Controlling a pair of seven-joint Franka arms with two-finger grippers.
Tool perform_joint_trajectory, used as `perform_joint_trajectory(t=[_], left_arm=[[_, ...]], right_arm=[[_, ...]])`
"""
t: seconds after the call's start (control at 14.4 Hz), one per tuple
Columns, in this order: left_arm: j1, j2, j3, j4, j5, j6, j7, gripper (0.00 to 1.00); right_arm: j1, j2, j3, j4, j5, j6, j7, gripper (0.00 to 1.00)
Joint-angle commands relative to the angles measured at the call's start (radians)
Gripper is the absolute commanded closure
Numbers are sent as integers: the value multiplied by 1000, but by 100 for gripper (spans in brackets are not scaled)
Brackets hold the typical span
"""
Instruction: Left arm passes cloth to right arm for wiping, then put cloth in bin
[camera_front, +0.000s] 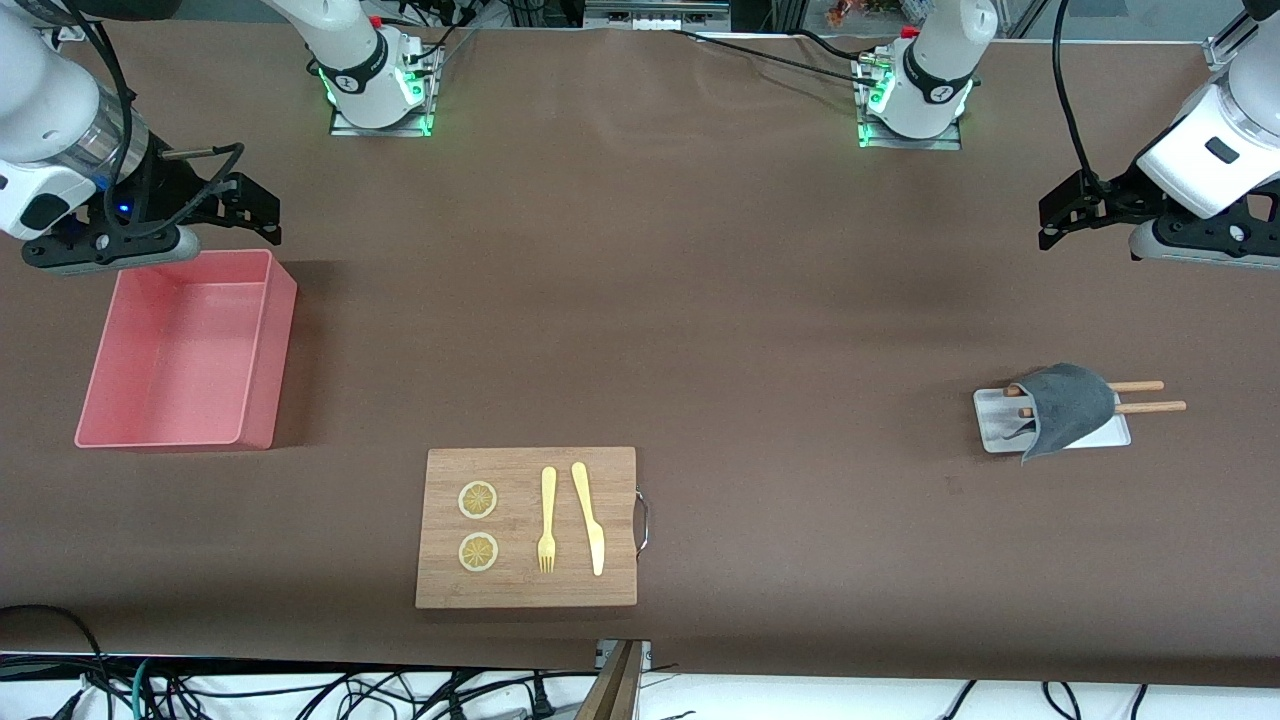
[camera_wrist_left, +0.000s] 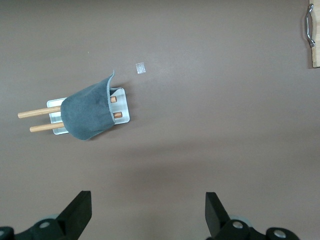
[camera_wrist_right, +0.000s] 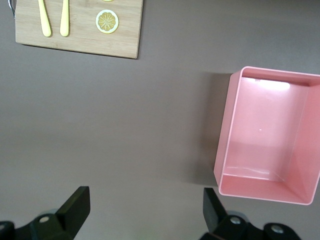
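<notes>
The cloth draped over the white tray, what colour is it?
Dark blue-grey cloth, shown best in the left wrist view.

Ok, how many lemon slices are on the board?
2. Both lie on the wooden board, toward its right-arm end: one lemon slice farther from the front camera, the other lemon slice nearer, beside the fork. None looks hidden.

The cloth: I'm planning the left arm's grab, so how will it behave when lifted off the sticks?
The cloth drapes over two wooden sticks on a small white tray and hangs past the tray's edge, so it is probably floppy and will sag. It looks thin, likely light. Lifting it might drag the sticks, which could roll.
</notes>
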Motion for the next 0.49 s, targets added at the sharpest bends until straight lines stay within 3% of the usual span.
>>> perform_joint_trajectory(t=[0.0,0.42], left_arm=[[-3,12,4,26,-23,-3,0,0],[4,15,4,25,-34,0,5,0]], right_arm=[[-5,0,-1,14,11,-8,-20,0],[-5,-2,-1,14,11,-9,-20,0]])
